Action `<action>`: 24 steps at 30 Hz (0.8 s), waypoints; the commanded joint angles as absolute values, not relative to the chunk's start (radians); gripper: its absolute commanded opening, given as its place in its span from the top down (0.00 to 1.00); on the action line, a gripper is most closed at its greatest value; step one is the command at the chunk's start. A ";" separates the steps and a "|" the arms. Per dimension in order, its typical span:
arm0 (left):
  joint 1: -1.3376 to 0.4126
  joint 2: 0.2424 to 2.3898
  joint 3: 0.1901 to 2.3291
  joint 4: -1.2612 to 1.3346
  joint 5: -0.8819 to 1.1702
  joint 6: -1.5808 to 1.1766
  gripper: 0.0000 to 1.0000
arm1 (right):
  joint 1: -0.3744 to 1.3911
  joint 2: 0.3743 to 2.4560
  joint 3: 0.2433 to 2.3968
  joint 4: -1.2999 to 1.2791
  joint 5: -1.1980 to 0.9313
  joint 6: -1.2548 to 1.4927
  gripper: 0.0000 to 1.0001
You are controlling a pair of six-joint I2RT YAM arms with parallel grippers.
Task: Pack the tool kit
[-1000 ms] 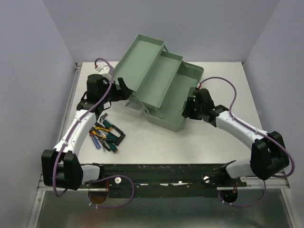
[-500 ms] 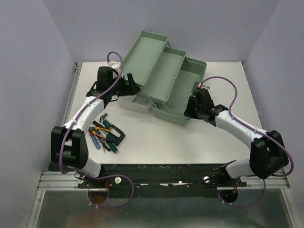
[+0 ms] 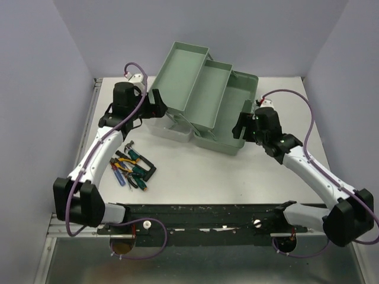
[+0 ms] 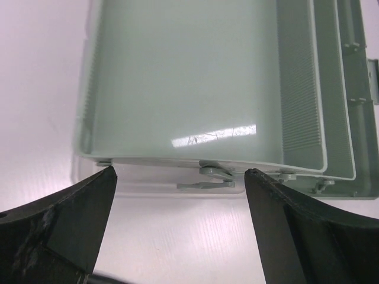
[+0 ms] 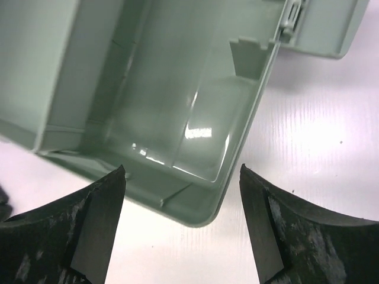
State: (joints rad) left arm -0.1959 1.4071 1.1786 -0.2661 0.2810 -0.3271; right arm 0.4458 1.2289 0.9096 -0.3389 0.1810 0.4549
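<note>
The pale sage-green toolbox stands open at the back middle, its tiered trays spread out and empty. Its translucent lid lies under the left tray. My left gripper is open at the box's left side; in the left wrist view the upper tray fills the frame just beyond the fingertips. My right gripper is open at the box's near right corner; in the right wrist view the box's corner lies between the fingers, untouched. The hand tools lie in a heap on the table.
The heap holds yellow-handled pliers and green-handled screwdrivers, near the left arm's forearm. The white table has purple walls at the back and both sides. A dark rail runs along the near edge.
The toolbox has slid a little back and to the right. My left gripper has followed its left side. The right arm has swung its elbow outward, with its gripper still at the box's near right corner.
</note>
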 commanded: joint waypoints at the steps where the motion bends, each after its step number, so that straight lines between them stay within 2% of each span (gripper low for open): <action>1: -0.187 1.215 1.140 -0.308 0.108 -0.250 0.01 | 0.449 1.114 0.933 -0.321 0.147 0.371 0.14; 5: -0.172 1.132 1.112 -0.400 0.083 -0.187 0.01 | 0.504 1.040 0.960 -0.310 0.095 0.296 0.15; 10: -0.046 1.063 1.068 -0.416 0.110 -0.176 0.01 | 0.704 1.054 1.020 -0.261 0.006 0.209 0.16; 18: 0.038 1.019 0.943 -0.337 -0.029 -0.158 0.01 | 1.064 1.443 1.196 -0.134 -0.150 0.219 0.19; 24: 0.110 1.032 0.945 -0.373 0.000 -0.241 0.01 | 1.129 1.745 1.285 -0.011 -0.183 0.275 0.26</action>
